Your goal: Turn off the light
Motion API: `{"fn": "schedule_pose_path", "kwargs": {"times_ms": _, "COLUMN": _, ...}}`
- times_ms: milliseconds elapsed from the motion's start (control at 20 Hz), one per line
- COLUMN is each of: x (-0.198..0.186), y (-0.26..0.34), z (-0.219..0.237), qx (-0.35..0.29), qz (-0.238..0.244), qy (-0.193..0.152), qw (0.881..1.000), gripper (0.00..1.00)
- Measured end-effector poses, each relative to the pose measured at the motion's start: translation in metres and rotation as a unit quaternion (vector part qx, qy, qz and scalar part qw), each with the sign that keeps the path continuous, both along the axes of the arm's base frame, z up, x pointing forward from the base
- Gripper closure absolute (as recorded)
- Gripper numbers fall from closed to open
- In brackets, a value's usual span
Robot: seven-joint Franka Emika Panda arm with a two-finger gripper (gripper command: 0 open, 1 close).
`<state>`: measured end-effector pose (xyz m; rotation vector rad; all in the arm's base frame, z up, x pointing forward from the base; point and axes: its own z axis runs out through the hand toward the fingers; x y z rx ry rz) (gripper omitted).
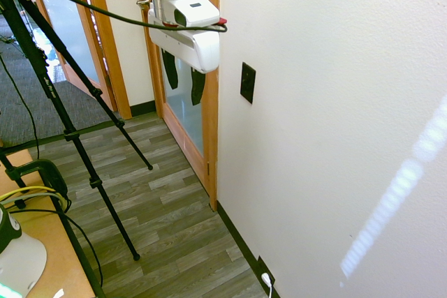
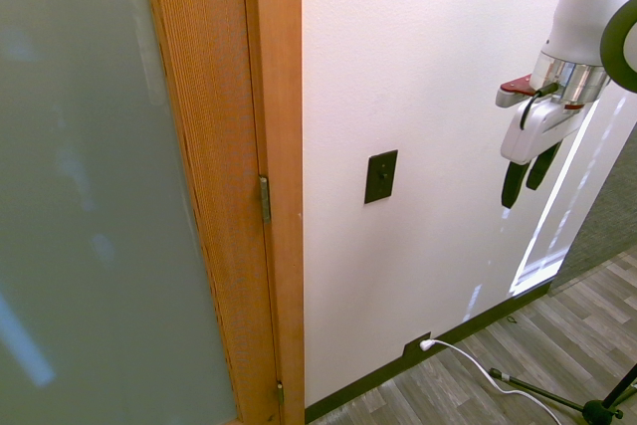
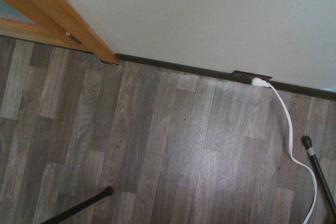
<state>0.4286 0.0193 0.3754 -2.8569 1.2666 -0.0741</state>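
1. The small black upright rectangular wall switch plate (image 1: 247, 82) sits mid-frame on the white wall (image 1: 335, 116), untouched.
2. The white arm's gripper (image 2: 529, 174), upper right in the second exterior view, hangs well apart from it, its 2 dark fingers spread and empty.
3. Approach and press both remain; nothing appears done.

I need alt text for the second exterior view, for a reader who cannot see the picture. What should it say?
A small black switch plate sits on a white wall, just right of a wooden door frame with frosted glass. The robot's hand hangs at the right, fingers pointing down and slightly apart, away from the switch plate. Near the floor, a white plug sits in a dark outlet.
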Motion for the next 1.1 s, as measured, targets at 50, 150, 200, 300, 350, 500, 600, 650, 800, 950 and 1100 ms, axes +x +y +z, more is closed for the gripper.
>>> {"fn": "schedule_pose_path", "kwargs": {"times_ms": 50, "x": 0.0, "y": 0.0, "z": -0.001, "qx": 0.0, "qz": 0.0, "qy": 0.001, "qw": 1.0, "gripper": 0.0}}
{"fn": "schedule_pose_path", "kwargs": {"times_ms": 150, "x": -0.003, "y": 0.002, "z": 0.0, "qx": -0.006, "qz": 0.006, "qy": 0.01, "qw": 1.0, "gripper": 0.0}}
{"fn": "schedule_pose_path", "kwargs": {"times_ms": 200, "x": -0.003, "y": 0.002, "z": 0.0, "qx": -0.006, "qz": 0.006, "qy": 0.01, "qw": 1.0, "gripper": 0.0}}
{"fn": "schedule_pose_path", "kwargs": {"times_ms": 300, "x": 0.0, "y": 0.009, "z": 0.002, "qx": -0.008, "qz": 0.012, "qy": -0.004, "qw": 1.0, "gripper": 0.0}}
{"fn": "schedule_pose_path", "kwargs": {"times_ms": 350, "x": 0.002, "y": 0.017, "z": 0.002, "qx": -0.008, "qz": 0.014, "qy": -0.014, "qw": 1.0, "gripper": 0.0}}
{"fn": "schedule_pose_path", "kwargs": {"times_ms": 500, "x": 0.016, "y": 0.051, "z": 0.004, "qx": -0.005, "qz": 0.026, "qy": -0.048, "qw": 0.998, "gripper": 0.0}}
{"fn": "schedule_pose_path", "kwargs": {"times_ms": 600, "x": 0.038, "y": 0.064, "z": 0.007, "qx": 0.009, "qz": 0.026, "qy": -0.077, "qw": 0.997, "gripper": 0.0}}
{"fn": "schedule_pose_path", "kwargs": {"times_ms": 650, "x": 0.053, "y": 0.066, "z": 0.006, "qx": 0.019, "qz": 0.021, "qy": -0.088, "qw": 0.996, "gripper": 0.0}}
{"fn": "schedule_pose_path", "kwargs": {"times_ms": 800, "x": 0.103, "y": 0.062, "z": -0.015, "qx": 0.041, "qz": -0.001, "qy": -0.114, "qw": 0.993, "gripper": 0.0}}
{"fn": "schedule_pose_path", "kwargs": {"times_ms": 950, "x": 0.132, "y": 0.065, "z": -0.045, "qx": 0.051, "qz": -0.023, "qy": -0.152, "qw": 0.987, "gripper": 1.0}}
{"fn": "schedule_pose_path", "kwargs": {"times_ms": 1100, "x": 0.122, "y": 0.069, "z": -0.066, "qx": 0.039, "qz": -0.061, "qy": -0.203, "qw": 0.977, "gripper": 1.0}}
